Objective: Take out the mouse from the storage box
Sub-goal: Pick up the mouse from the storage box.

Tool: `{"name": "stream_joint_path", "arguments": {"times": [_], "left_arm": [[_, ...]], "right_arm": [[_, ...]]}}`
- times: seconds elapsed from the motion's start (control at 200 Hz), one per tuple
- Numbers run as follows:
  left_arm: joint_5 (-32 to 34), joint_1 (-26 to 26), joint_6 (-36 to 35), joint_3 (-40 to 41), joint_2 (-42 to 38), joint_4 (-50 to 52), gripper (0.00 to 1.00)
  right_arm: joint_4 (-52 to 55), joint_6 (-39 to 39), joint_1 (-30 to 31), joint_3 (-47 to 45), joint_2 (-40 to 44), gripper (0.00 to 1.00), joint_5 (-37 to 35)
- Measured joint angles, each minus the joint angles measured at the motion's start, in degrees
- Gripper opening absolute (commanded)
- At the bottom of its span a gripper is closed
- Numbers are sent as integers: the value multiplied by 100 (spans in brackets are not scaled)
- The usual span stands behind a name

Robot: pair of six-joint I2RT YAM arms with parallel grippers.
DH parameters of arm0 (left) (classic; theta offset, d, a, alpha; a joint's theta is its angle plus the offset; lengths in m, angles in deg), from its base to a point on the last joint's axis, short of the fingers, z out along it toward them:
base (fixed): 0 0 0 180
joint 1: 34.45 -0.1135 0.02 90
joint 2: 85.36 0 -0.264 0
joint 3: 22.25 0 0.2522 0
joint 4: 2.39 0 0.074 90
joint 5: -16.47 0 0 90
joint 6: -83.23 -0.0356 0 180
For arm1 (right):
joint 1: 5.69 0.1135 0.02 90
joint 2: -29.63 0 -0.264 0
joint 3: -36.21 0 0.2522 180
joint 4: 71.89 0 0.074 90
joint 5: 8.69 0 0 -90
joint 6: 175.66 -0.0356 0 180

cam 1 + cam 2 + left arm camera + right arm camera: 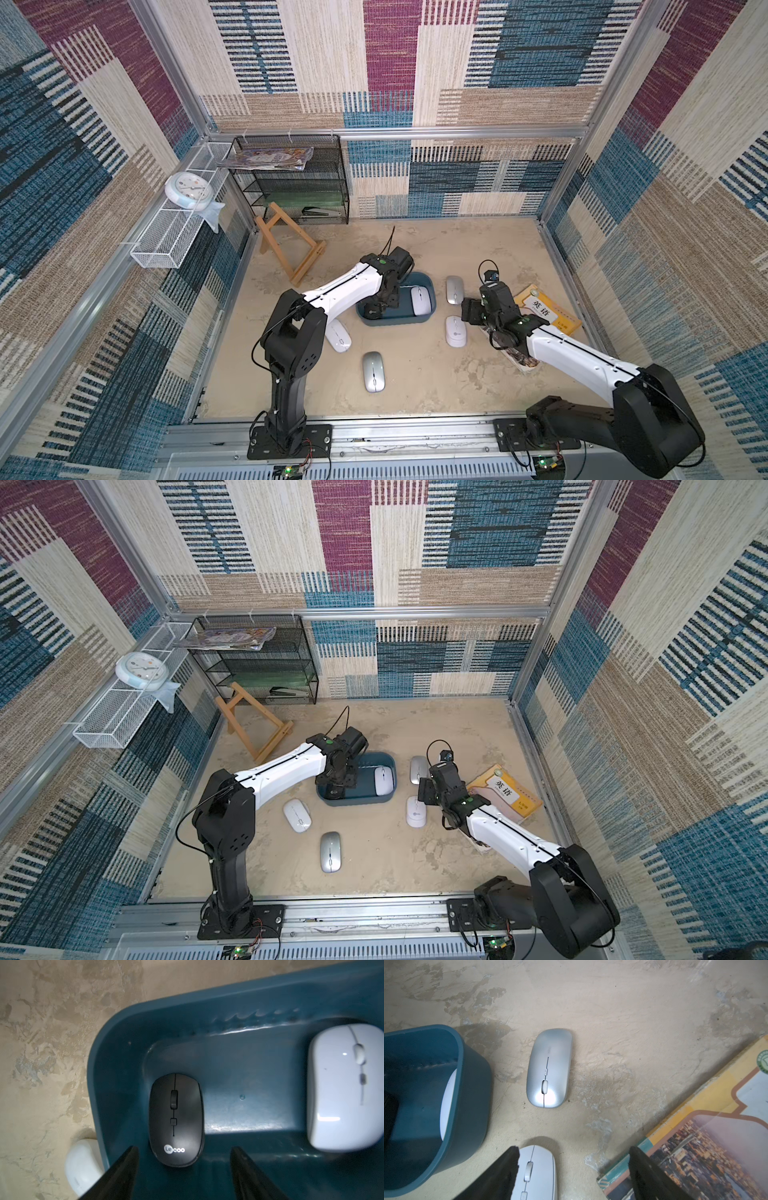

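Left fingers hanging inside box, spread, pinching nothing. Black mouse lying on box floor at end nearer left arm, just ahead of fingers, logo end sitting between tips, closer to one finger. Its long axis running in line with fingers, so closing is likely going across narrow sides. White mouse lying at other end. Right fingers hovering over table outside box, spread, holding nothing.

Top views were bright, evenly lit, w/ wide-angle bending at edges. Left wrist view was dim inside box; white mouse blurred, w/ glare spots. Soft shadows on tabletop.
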Motion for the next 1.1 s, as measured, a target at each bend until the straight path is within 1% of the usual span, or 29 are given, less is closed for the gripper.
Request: {"name": "stream_joint_path", "arguments": {"times": [0.17,0.366,0.686,0.796,0.871,1.017,1.102], "left_arm": [[-4,-83,2,-74,249,76,78],[-109,-177,0,-120,509,85,82],[-367,-245,9,-164,680,57,85],[-466,-249,7,-271,841,74,81],[-584,-249,2,-374,970,76,80],[-693,-188,4,-485,992,81,76],[-767,-114,7,-570,992,76,73]], "right_arm": [[-26,-2,0,-42,-11,86,-13],[-33,-7,0,-42,-22,86,-17],[-142,-17,0,-87,-52,86,-20],[-162,-20,0,-107,-17,86,-20],[-195,-20,0,-140,11,86,-20],[-208,-22,0,-149,24,86,-22],[-223,-20,0,-149,24,86,-35]]}}
